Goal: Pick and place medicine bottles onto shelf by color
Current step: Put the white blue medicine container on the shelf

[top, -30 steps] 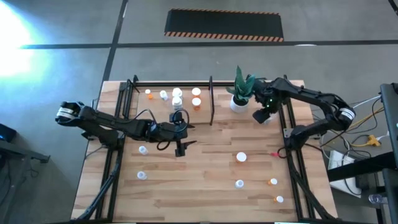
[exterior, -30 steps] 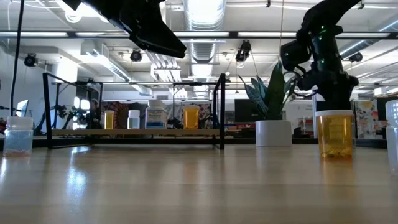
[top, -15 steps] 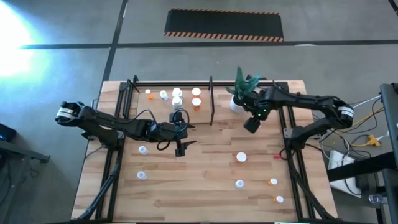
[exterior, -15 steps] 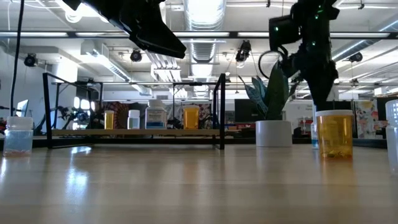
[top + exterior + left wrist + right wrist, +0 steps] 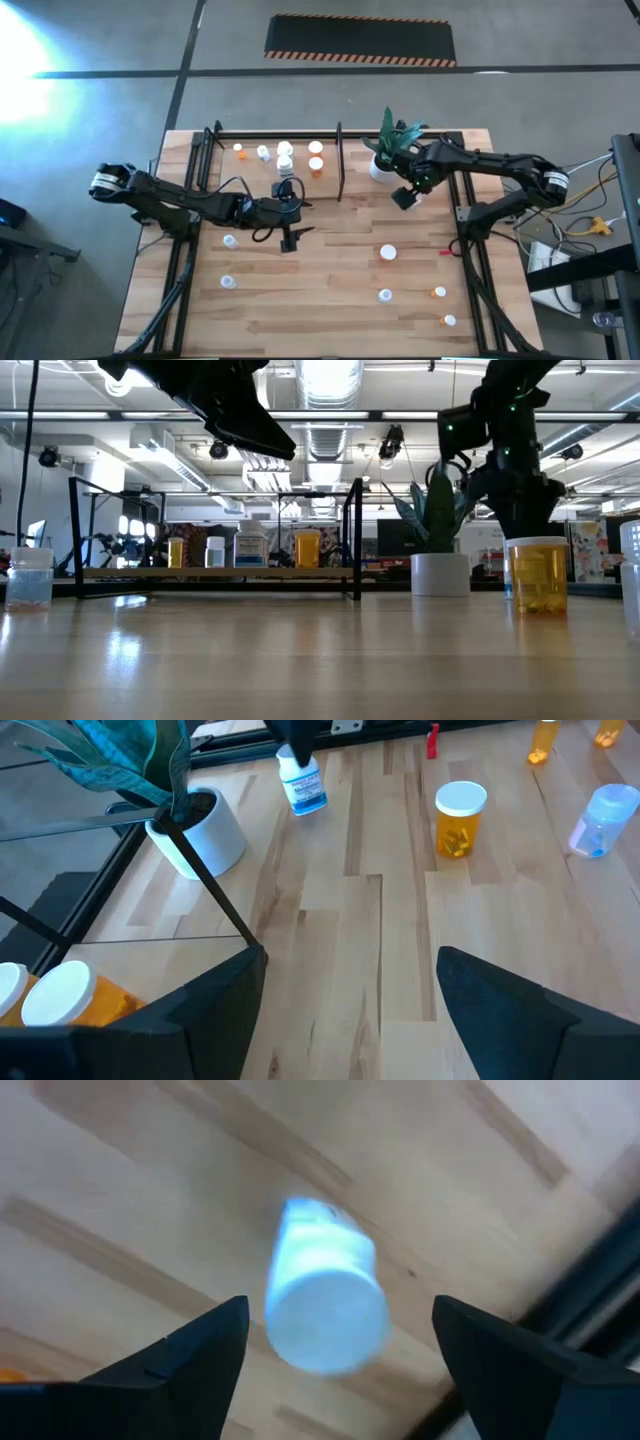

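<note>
A white bottle with a blue label (image 5: 325, 1295) stands upright on the tabletop beside the plant pot (image 5: 381, 167). My right gripper (image 5: 340, 1350) hovers over it, open, one finger on each side and clear of it; the left wrist view shows the same bottle (image 5: 302, 785) under that gripper. My left gripper (image 5: 289, 240) waits open above mid-table, near the shelf (image 5: 338, 160), touching nothing. Several orange and white bottles stand on the shelf board (image 5: 285, 155). An orange bottle with a white cap (image 5: 460, 818) and other small bottles (image 5: 384, 294) stand loose on the table.
The plant pot (image 5: 200, 835) with its long leaves is close to my right gripper on the far side. The shelf's black divider bar (image 5: 340, 160) stands to their left. More bottles sit near the right front (image 5: 449, 320) and left front (image 5: 227, 282) of the table.
My right gripper has swung from beside the right frame toward the table's left and slightly nearer, rising on the way, then come down again over the white bottle next to the plant pot.
</note>
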Controlling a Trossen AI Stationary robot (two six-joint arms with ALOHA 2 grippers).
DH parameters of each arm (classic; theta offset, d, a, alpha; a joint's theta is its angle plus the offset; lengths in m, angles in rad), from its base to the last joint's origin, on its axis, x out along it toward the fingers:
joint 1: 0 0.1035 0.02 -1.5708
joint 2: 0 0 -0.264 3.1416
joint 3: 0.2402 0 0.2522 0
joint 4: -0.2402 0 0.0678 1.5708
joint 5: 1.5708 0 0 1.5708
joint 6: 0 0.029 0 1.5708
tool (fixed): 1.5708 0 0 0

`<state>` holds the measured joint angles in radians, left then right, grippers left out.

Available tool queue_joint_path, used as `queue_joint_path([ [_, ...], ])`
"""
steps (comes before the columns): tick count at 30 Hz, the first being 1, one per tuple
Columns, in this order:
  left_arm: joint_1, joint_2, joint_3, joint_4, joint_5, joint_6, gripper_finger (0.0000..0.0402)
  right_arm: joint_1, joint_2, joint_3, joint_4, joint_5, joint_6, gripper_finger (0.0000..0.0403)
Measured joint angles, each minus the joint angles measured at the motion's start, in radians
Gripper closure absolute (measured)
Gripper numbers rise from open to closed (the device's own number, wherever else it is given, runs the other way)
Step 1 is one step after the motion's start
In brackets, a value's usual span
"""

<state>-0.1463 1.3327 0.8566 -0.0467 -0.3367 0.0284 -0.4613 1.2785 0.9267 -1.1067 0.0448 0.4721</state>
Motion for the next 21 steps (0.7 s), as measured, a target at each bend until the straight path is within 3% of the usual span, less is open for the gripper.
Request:
queue_joint_path([
  [6, 0.000, 0.000, 0.000, 0.000, 0.002, 0.000, 0.0123, -0.002, 0.000, -0.019, 0.091, 0.000, 0.000, 0.0118],
  [15, -0.006, -0.003, 0.000, -0.007, 0.001, -0.024, 0.0123, -0.001, 0.000, -0.043, 0.086, 0.000, -0.001, 0.0220],
  [21, -0.083, -0.052, 0.020, -0.075, -0.005, -0.040, 0.0123, 0.013, -0.003, -0.048, 0.064, 0.003, -0.012, 0.0261],
])
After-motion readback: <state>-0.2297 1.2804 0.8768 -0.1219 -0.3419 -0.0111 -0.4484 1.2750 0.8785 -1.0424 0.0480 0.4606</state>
